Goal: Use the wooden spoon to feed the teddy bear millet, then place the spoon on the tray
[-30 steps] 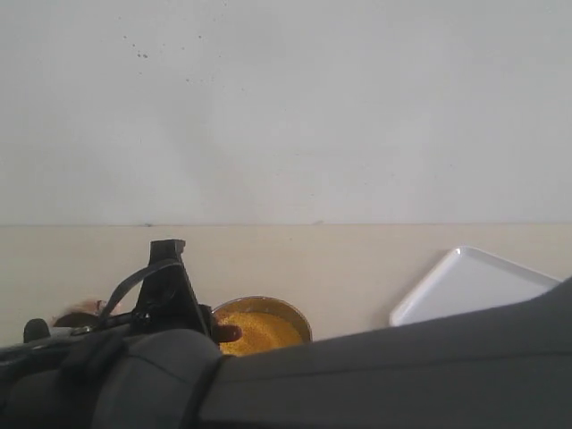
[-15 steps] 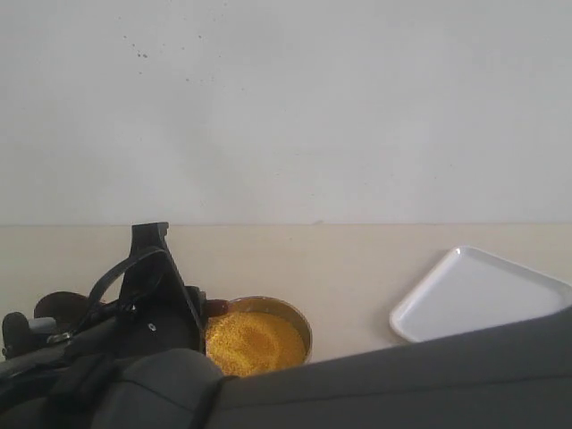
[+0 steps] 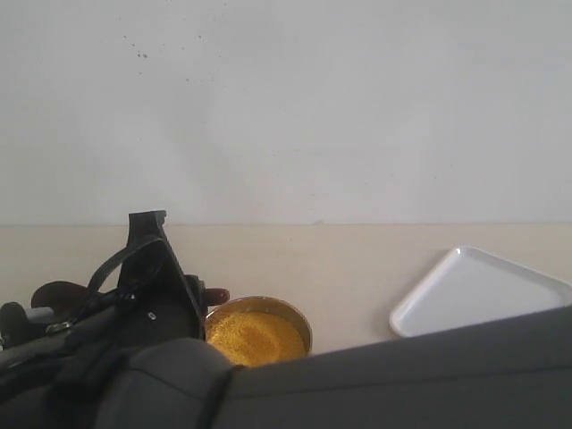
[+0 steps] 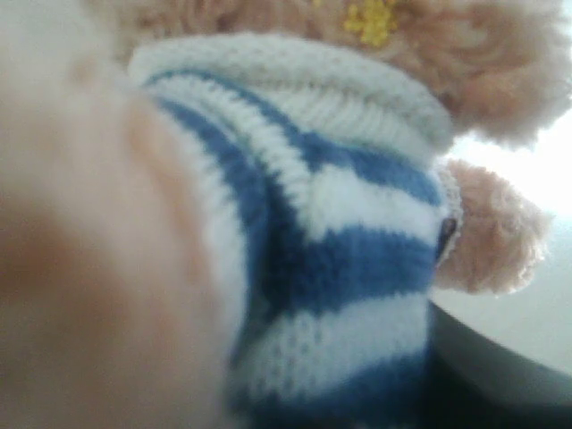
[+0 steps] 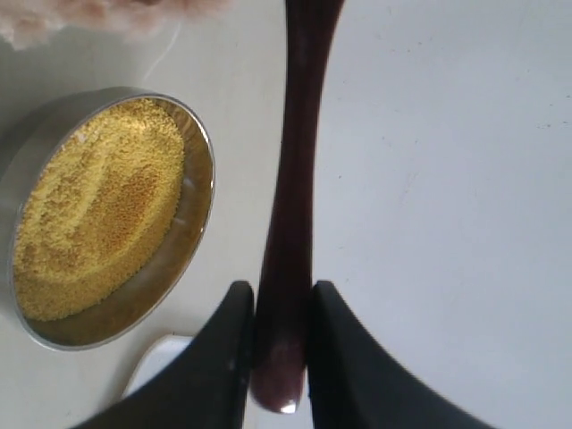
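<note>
The right pincer clenched the wooden spoon by its handle, just beside the millet bowl on the desk. The teddy bear hid the left pincer; its state couldn't be told.

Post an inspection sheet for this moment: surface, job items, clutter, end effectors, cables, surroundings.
Surface: beige tabletop, bare where visible.
Teddy bear: striped shirt fills the left wrist view; yellow grains on its fur.
Millet: heaped in the steel bowl.
Wooden spoon: handle clamped in the right end effector, beside the bowl; scoop end out of view.
Tray: white, visible part bare, near edge hidden by the foreground arm.
Clutter: nothing seen.
Left end effector: not made out; state unclear.
Cables: black cable looped beside the bowl.
Surroundings: plain white wall, few dark specks.
</note>
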Available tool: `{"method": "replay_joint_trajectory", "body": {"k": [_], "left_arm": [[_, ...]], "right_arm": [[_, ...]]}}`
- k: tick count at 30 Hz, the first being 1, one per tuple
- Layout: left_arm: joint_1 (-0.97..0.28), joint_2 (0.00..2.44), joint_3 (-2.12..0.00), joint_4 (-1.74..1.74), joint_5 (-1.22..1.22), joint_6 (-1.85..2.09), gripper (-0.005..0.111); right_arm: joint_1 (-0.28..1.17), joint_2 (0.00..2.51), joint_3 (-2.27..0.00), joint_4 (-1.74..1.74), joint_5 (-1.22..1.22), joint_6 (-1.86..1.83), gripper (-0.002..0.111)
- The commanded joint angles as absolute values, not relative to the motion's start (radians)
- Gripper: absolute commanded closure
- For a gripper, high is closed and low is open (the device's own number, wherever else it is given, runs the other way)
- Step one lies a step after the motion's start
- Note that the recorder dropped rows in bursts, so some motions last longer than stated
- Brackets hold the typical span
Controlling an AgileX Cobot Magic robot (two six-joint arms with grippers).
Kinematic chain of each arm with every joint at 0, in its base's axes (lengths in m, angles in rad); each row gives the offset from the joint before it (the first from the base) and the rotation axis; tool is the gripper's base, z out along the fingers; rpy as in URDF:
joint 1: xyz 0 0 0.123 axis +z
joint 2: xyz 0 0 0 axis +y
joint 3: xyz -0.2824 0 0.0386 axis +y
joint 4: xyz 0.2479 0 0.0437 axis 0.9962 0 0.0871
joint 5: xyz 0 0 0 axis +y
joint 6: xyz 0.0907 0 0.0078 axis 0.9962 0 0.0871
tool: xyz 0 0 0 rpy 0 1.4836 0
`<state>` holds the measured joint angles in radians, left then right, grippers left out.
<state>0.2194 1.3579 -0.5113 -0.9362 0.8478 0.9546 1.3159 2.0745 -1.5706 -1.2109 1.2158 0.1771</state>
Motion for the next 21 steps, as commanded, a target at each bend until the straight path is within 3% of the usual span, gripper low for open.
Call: {"method": "replay_joint_trajectory", "body": {"k": [1,11,21], "left_arm": [[0.223,1.35,-0.51,-0.953,0.857,0.96,0.101],[0.223,1.35,-0.51,-0.953,0.857,0.96,0.101],[0.223,1.35,-0.51,-0.953,0.857,0.96,0.101]], "right_arm": [[1.307,2.027,-1.568,-1.196,1.221,0.181,0.109],[1.2,1.859,-1.551,-0.888,1.221,0.185,0.109],[1.029,1.696,-1.351,-0.81,1.221,0.06,0.109]]}}
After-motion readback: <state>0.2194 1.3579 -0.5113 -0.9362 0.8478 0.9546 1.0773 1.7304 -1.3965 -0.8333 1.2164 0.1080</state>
